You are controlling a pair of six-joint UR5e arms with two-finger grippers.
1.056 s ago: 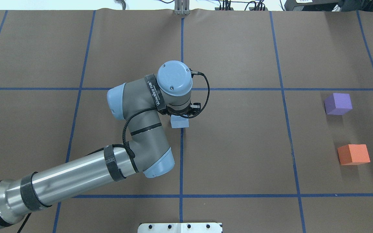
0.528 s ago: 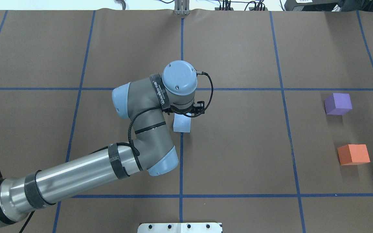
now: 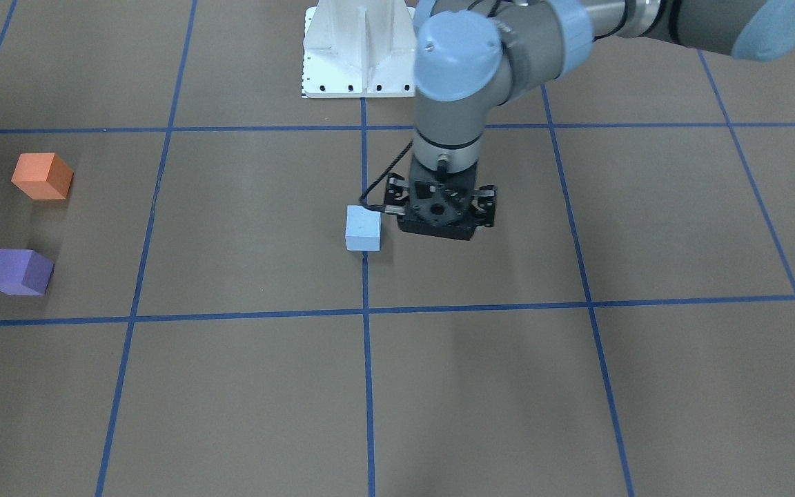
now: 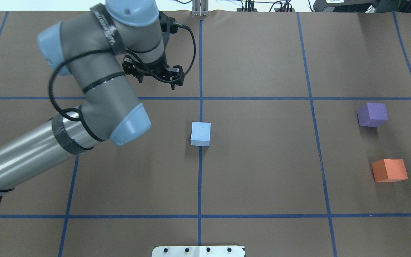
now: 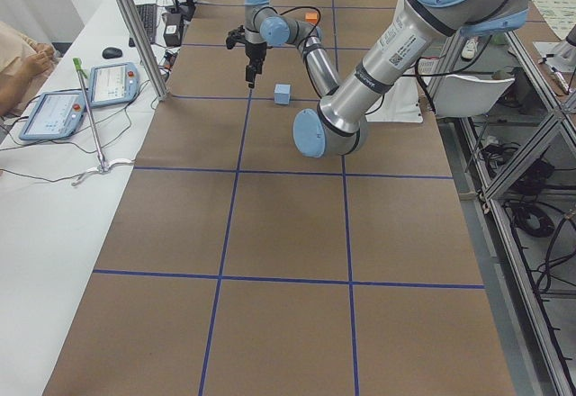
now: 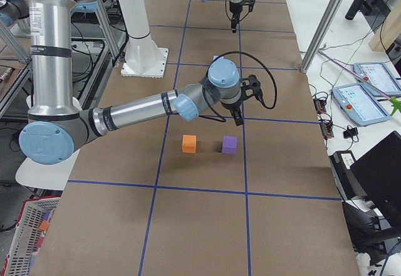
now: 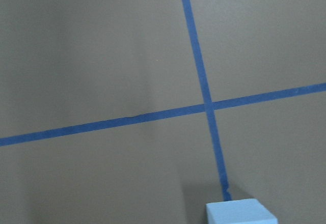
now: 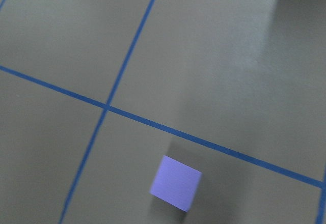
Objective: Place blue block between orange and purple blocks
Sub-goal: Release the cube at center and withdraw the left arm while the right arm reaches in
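Note:
The light blue block lies alone on the table's centre line; it also shows in the front view and at the bottom edge of the left wrist view. My left gripper is open and empty, raised and apart from the block, farther out and to its left. The purple block and orange block stand at the right with a gap between them. My right gripper hangs above the purple block; it is open.
The table is brown paper with a grid of blue tape lines. The white base plate sits at the robot's edge. A metal post and tablets stand on the far side, beyond the paper.
The left gripper was down over the blue block; it has let go, risen and swung away to the far left. The blue block stays on the centre line.

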